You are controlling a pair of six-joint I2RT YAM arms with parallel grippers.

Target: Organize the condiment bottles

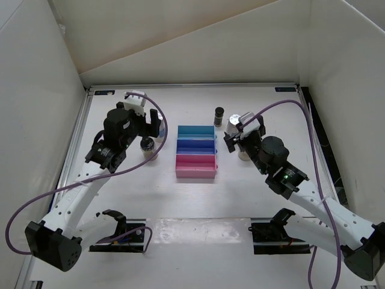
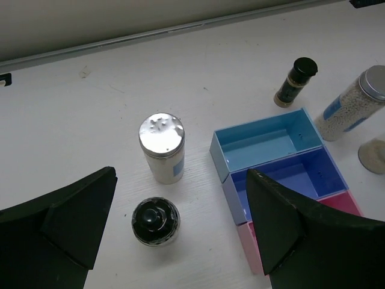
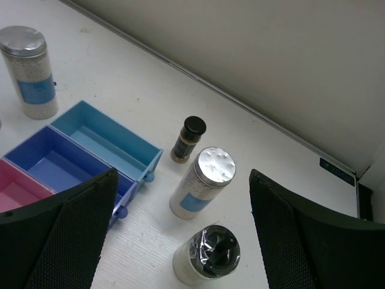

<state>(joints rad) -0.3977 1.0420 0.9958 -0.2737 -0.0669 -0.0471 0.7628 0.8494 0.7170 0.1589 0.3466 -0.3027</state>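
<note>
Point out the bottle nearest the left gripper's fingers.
The short clear jar with the black top, just ahead of the open left gripper. The silver-lidded white shaker on that side of the rack stands farther out.

L arm [image 1: 75, 208] & R arm [image 1: 328, 214]: white links, blk joints, purple cables [image 1: 36, 203]; R end effector [image 3: 181, 177] textured blk.

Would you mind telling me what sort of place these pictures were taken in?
Most likely a robot test booth: white walls box in a white table, two arms stand at its near edge, and the only props are shakers and a stepped rack.
</note>
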